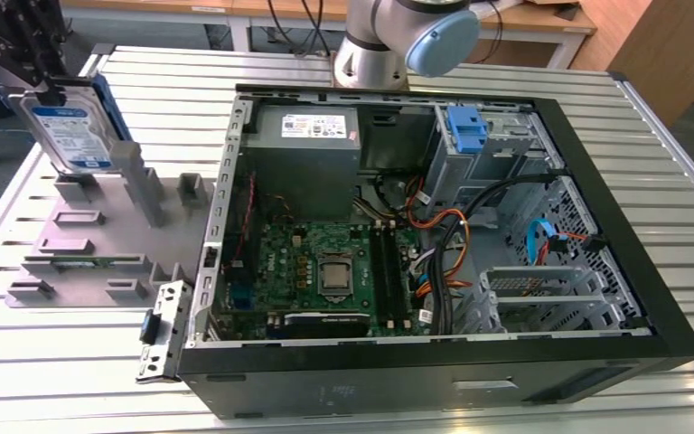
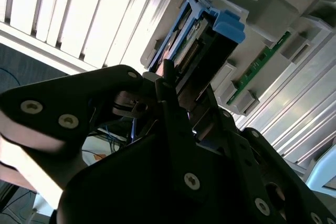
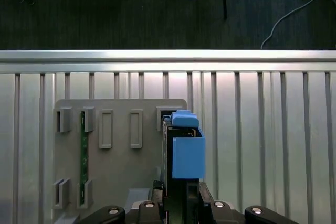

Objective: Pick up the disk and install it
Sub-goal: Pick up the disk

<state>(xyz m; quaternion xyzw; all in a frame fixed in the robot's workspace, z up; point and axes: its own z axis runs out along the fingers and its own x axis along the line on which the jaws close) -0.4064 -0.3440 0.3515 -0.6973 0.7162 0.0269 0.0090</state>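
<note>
The disk [image 1: 72,136], silver-grey with a white-and-blue label and blue rails, stands upright at the exterior view's far left, just over the grey fixture plate [image 1: 94,235]. My gripper [image 1: 43,80] comes down on its upper edge and is shut on it. In the first wrist view the disk [image 3: 186,150] is seen edge-on with its blue tab, between my gripper [image 3: 181,205] and the plate [image 3: 121,150]. In the second wrist view the disk [image 2: 210,35] sticks out past my gripper [image 2: 176,95], whose dark fingers [image 2: 167,80] hide its near end.
An open computer case [image 1: 672,344] lies on the slatted aluminium table [image 1: 672,154]. Inside are the motherboard [image 1: 323,267], a grey power-supply box [image 1: 311,131], cables and a bare blue bracket [image 1: 465,131] at the drive bay. A green memory stick [image 3: 82,150] sits in the plate. The arm's base [image 1: 401,41] stands behind the case.
</note>
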